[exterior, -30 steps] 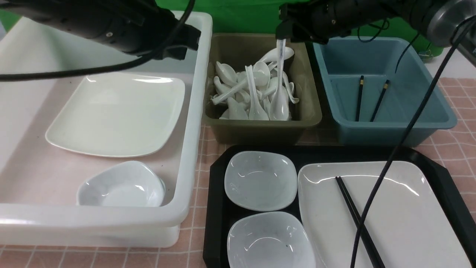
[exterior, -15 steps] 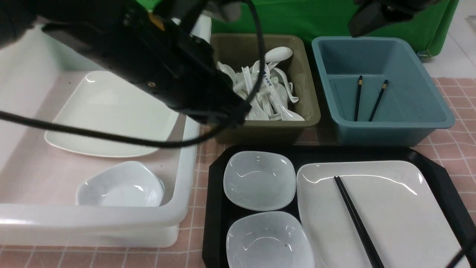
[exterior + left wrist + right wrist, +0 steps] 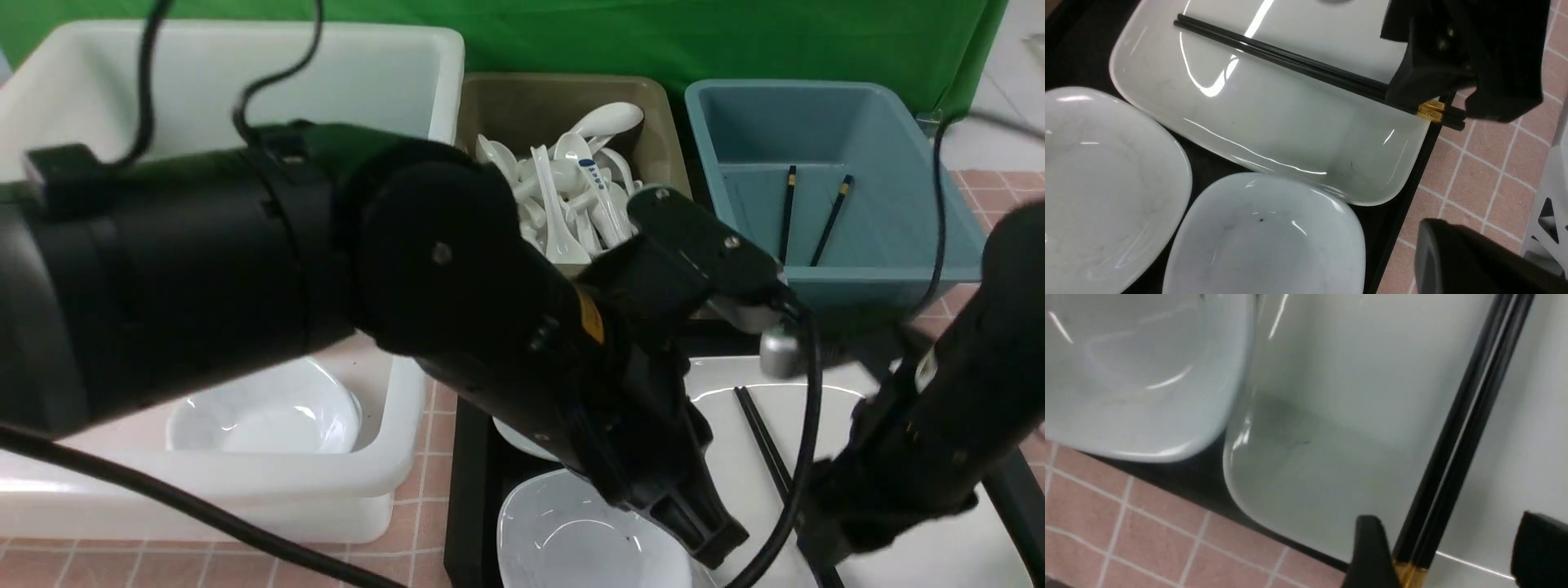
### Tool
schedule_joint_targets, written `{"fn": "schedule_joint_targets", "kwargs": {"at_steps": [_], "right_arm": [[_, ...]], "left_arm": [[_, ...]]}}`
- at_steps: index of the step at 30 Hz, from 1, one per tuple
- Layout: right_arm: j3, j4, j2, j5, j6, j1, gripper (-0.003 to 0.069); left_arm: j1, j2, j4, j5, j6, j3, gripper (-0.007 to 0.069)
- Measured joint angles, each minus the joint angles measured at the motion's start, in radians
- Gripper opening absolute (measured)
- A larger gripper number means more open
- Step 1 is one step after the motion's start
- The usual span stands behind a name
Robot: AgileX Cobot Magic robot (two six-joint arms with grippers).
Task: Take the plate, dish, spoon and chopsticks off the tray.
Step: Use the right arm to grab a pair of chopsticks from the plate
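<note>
1. Fingers [image 3: 1370, 555] of the right hand [image 3: 1453, 555] stand wide apart, one on either side of the chopsticks [image 3: 1455, 449] at their gold-banded end. Nothing is clamped. One finger sits just beside the pair; whether it touches them I cannot tell.
2. The chopsticks are black and lie side by side, slantwise across the plate [image 3: 1274, 134], with the banded ends at its near rim.
3. The plate rests in the right part of the tray [image 3: 467, 490], which sits on the table [image 3: 424, 563] over a pink checked cloth.
4. Two dishes fill the tray's left part, the far dish [image 3: 1106, 183] and the near dish [image 3: 1265, 237]. Both are empty, and the near dish lies just beside the plate's rim.
5. The left hand [image 3: 702, 535] hangs above the tray's near side, about where the near dish meets the plate. Its fingers are together and hold nothing.
6. The spoon [image 3: 596, 192], with its blue tip, lies on top of a heap of white spoons [image 3: 547, 212] in the brown bin [image 3: 531, 98] behind the tray.
7. The blue bin [image 3: 816, 114], just beside the brown bin on the right, holds two dark sticks [image 3: 788, 212] with gold bands, lying apart.
8. The white tub [image 3: 392, 73] on the left holds another small dish [image 3: 265, 416].
</note>
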Motion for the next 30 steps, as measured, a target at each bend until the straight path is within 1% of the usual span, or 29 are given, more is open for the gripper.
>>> {"fn": "schedule_joint_targets", "kwargs": {"at_steps": [2, 6, 8, 9, 10, 11, 13, 14, 16, 19, 20, 23, 26, 29, 30], "right_arm": [[0.033, -0.007, 0.025, -0.038, 0.005, 0.006, 0.0531], [0.048, -0.011, 0.093, -0.082, 0.026, 0.008, 0.0538], [0.048, -0.011, 0.116, -0.1, 0.027, 0.008, 0.0533], [0.048, -0.014, 0.125, -0.104, 0.027, 0.009, 0.0514], [0.046, -0.019, 0.129, -0.105, 0.028, 0.009, 0.0468], [0.046, -0.019, 0.13, -0.105, 0.029, 0.009, 0.0447], [0.043, -0.019, 0.134, -0.105, 0.027, 0.009, 0.0251], [0.04, -0.019, 0.137, -0.096, 0.023, 0.009, 0.0182], [0.029, -0.017, 0.14, -0.068, 0.019, 0.009, 0.0169], [-0.003, -0.017, 0.139, 0.008, 0.01, 0.009, 0.0181], [-0.031, -0.017, 0.123, 0.057, -0.005, 0.009, 0.0181], [-0.085, -0.019, 0.053, 0.117, -0.023, 0.009, 0.0181], [-0.159, -0.023, -0.044, 0.108, -0.034, -0.002, 0.0181], [-0.236, -0.026, -0.083, 0.068, -0.037, -0.035, 0.0181], [-0.299, -0.026, -0.088, 0.031, -0.039, -0.07, 0.0181]], "left_arm": [[0.0, 0.01, 0.0, -0.002, 0.0, 0.0, -0.0003], [0.0, 0.021, 0.001, -0.009, -0.004, 0.002, -0.0003], [0.0, 0.021, 0.001, -0.012, -0.004, 0.003, -0.0003], [0.0, 0.021, 0.001, -0.012, -0.004, 0.004, -0.0003], [0.0, 0.021, 0.001, -0.013, -0.004, 0.004, -0.0003], [0.0, 0.021, 0.002, -0.013, -0.004, 0.005, -0.0003], [0.0, 0.021, 0.003, -0.013, -0.004, 0.006, -0.0003], [0.0, 0.021, 0.003, -0.013, -0.005, 0.006, -0.0003], [0.0, 0.021, 0.003, -0.013, -0.008, 0.006, -0.0003], [0.0, 0.021, 0.003, -0.014, -0.008, 0.006, -0.0003], [0.0, 0.021, 0.011, -0.016, -0.012, 0.006, -0.0003], [0.0, 0.021, 0.052, -0.038, -0.042, -0.003, -0.0003], [0.002, 0.021, 0.114, -0.099, -0.087, -0.04, -0.0003], [0.017, 0.021, 0.137, -0.154, -0.117, -0.071, -0.0003], [0.034, 0.021, 0.147, -0.206, -0.126, -0.092, -0.0003]]}}
